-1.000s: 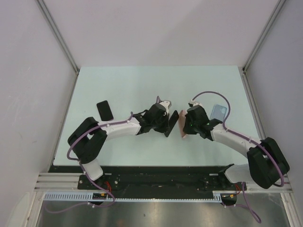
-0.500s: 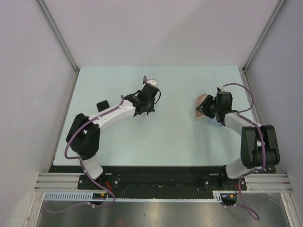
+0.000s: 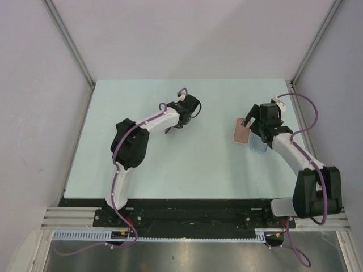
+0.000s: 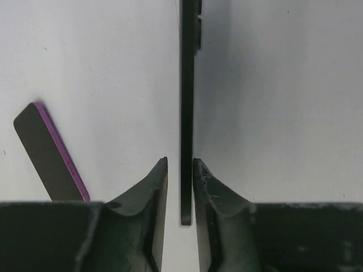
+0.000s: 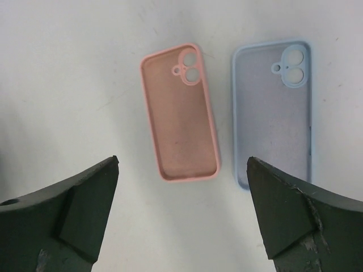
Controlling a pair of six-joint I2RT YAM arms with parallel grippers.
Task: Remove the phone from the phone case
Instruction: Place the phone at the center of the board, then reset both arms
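Leftmost, a second dark slab with a purple edge (image 4: pixel 48 152), seemingly another phone, lies flat on the table (image 4: pixel 283 113), just beside the left pincer (image 4: pixel 180 161). That pincer is opening around the phone's near end, letting go of the two broad faces. The phone is seen edge-on, and its long axis runs straight out from the fingers, away from the wrist. It is out of any case and clear of both.

To lay it down, the left arm would likely have to tip that long axis flat to the table, since the slab now stands on its thin edge to the camera.

Further right, well apart from the phone, the pink case (image 5: pixel 180 116) and the blue case (image 5: pixel 273 107) lie side by side, open faces up, both empty, nearly parallel. The right pincer (image 5: pixel 182 161) hangs over them spread wide, holding nothing.

Count: two phone-like slabs, two cases, two pincers. The left arm alone is at the phone.
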